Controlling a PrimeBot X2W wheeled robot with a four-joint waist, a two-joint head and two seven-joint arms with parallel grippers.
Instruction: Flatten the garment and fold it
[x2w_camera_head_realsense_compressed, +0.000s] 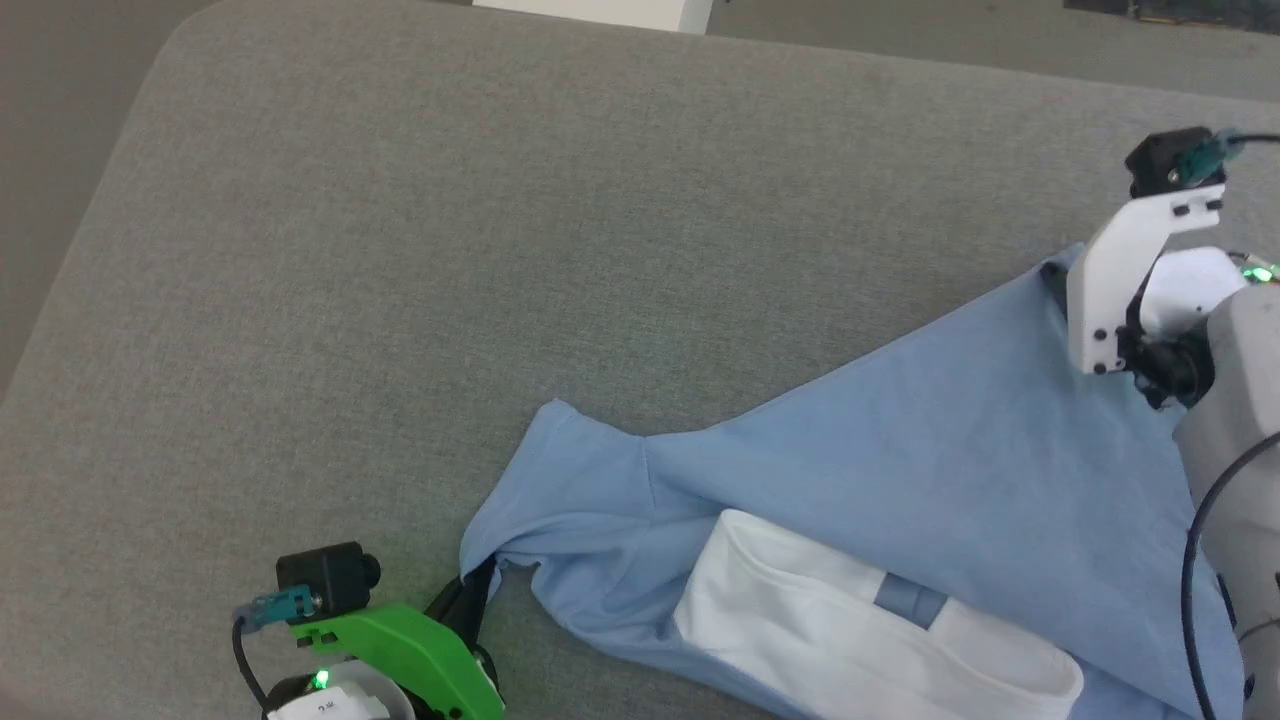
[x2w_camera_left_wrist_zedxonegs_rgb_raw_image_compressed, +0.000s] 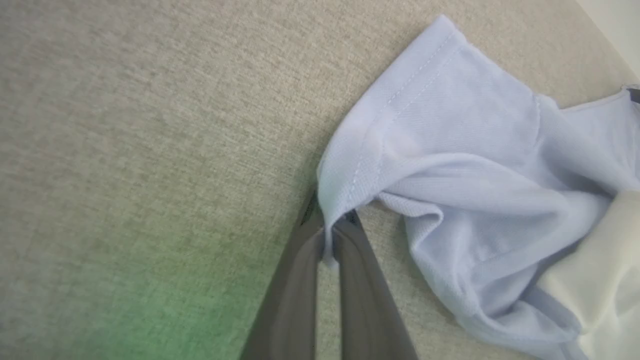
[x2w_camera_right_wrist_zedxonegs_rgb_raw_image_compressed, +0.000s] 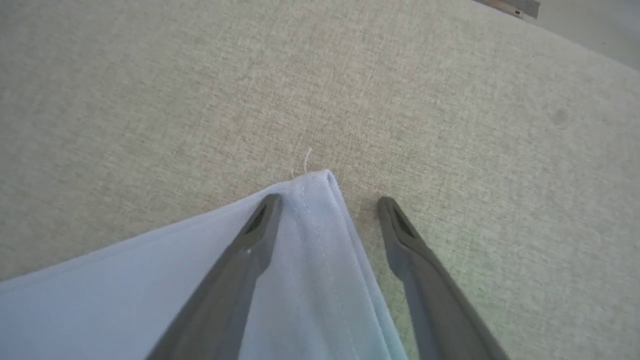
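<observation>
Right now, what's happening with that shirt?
The robot is working on a light blue T-shirt on a grey padded surface. Its left end effector is shut on a sleeve hem. The right end effector is open, its fingers straddling a corner of the cloth. The T-shirt lies bunched, with white inner fabric turned out, not yet flat or folded.

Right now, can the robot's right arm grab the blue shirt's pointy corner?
Probably yes: the right gripper is open astride a corner of the shirt, one finger over the cloth, with nothing in the way.
</observation>
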